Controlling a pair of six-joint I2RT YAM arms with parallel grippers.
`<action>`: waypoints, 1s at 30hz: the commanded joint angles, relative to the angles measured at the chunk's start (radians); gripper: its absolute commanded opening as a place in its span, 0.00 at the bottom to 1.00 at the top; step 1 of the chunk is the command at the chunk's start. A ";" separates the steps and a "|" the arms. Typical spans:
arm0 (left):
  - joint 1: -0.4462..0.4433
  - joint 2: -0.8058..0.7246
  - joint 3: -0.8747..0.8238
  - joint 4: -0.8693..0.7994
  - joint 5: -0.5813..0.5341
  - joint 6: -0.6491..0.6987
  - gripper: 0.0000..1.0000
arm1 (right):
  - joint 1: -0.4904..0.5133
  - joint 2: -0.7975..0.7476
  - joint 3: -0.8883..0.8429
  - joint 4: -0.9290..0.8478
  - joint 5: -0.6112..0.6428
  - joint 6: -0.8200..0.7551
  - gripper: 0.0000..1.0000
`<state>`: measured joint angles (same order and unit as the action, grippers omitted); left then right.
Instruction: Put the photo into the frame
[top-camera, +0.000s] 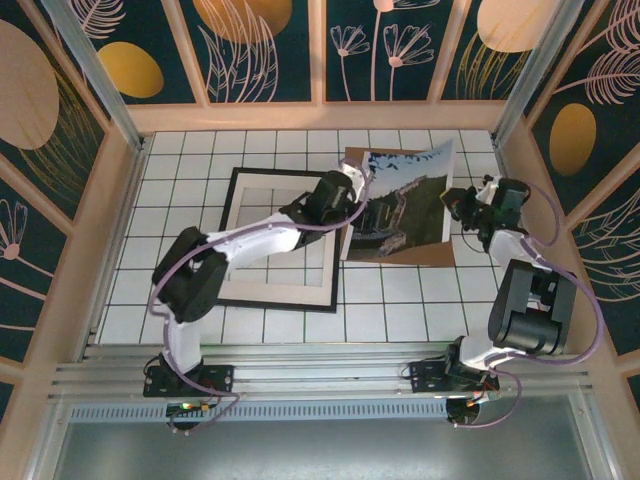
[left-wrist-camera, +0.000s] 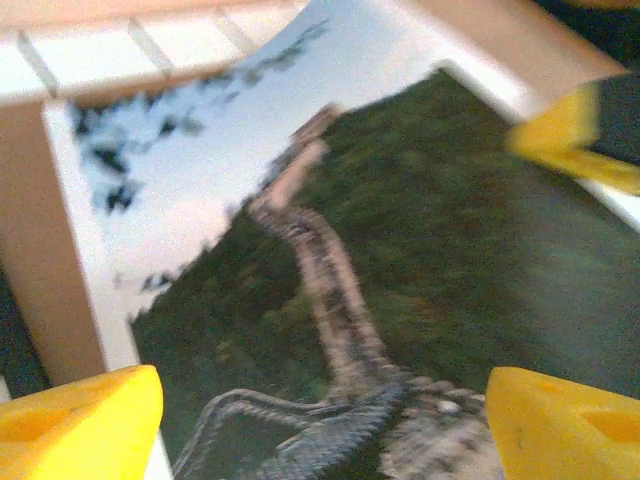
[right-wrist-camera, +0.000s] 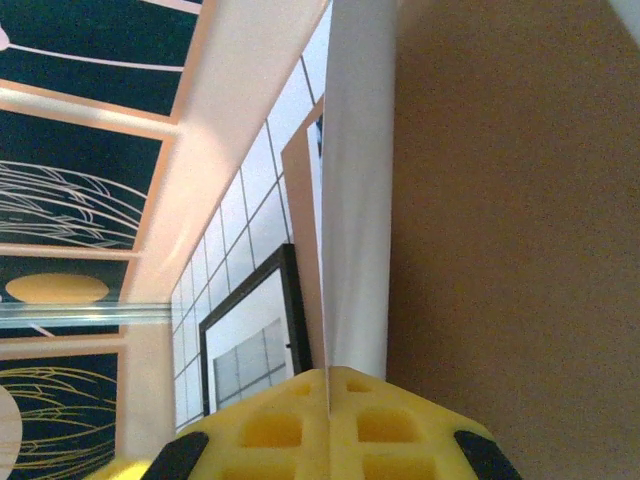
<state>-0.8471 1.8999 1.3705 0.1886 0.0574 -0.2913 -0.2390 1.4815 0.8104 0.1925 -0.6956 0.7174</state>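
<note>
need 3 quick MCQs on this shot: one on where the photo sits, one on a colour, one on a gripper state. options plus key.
1. Where is the photo relative to the frame?
A) inside it
B) to its right, over the brown board
C) to its left

2. Colour of the frame's rim?
A) black
B) red
C) white

3. The right gripper is:
A) open above the frame
B) shut on the photo's edge
C) shut on the board

Key:
1 B: the top view shows the photo over the board, beside the frame.
2 A: the rim is a thin black line.
3 B: its yellow fingers pinch the photo's white edge, with that side raised.
</note>
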 joint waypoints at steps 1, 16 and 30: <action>-0.082 -0.064 -0.111 0.200 -0.028 0.206 0.84 | 0.033 -0.015 0.055 0.003 0.064 0.084 0.00; -0.212 0.083 0.032 0.145 -0.351 0.550 0.82 | 0.128 0.036 0.134 -0.021 0.097 0.193 0.00; -0.243 0.177 0.104 0.208 -0.417 0.630 0.61 | 0.138 0.052 0.106 0.022 0.094 0.245 0.00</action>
<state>-1.0767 2.0548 1.4471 0.3500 -0.3080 0.3096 -0.1097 1.5234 0.9142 0.1829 -0.6048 0.9401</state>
